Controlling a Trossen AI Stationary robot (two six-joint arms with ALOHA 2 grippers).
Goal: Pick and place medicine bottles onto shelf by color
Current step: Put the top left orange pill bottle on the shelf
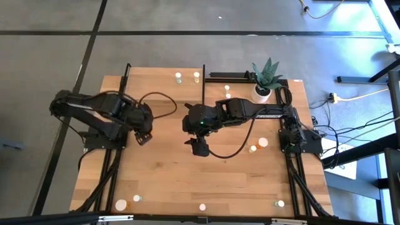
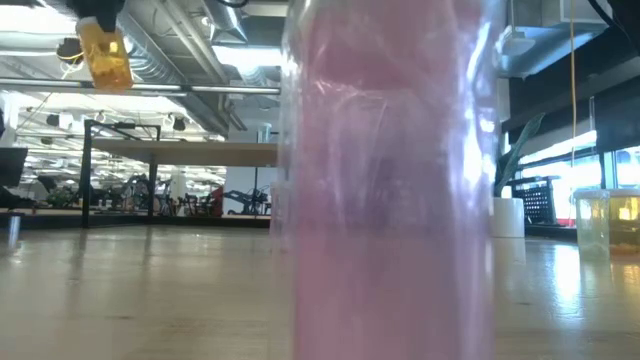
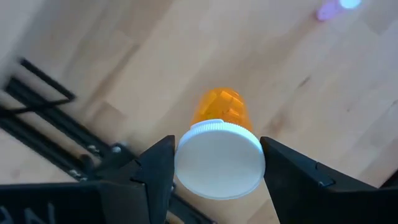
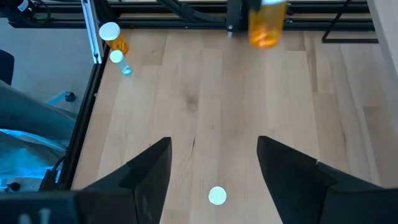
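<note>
The light-wood tabletop (image 1: 187,181) with its thin black frame rails is by far the biggest thing here, and most of its middle and near half is bare wood, so plenty of open room there. The left gripper (image 1: 143,136) sits over the left half, not far from the left edge, jaws pinched on the white cap of an orange medicine bottle (image 3: 219,134) that hangs clear above the wood; the low view catches that same bottle up in the air. The right gripper (image 1: 199,149) hovers around the centre of the tabletop with its fingers spread wide and nothing between them, just a white-capped bottle on the boards below. A green spiky plant in a white pot (image 1: 265,80) stands at the far right corner. The small stuff is mostly pushed out to the edges: a couple of white-capped bottles (image 1: 187,77) by the far edge, two (image 1: 258,145) toward the right edge, and a few (image 1: 120,204) strung along the near edge. One pink bottle (image 2: 385,180) stands right up against the low camera.
</note>
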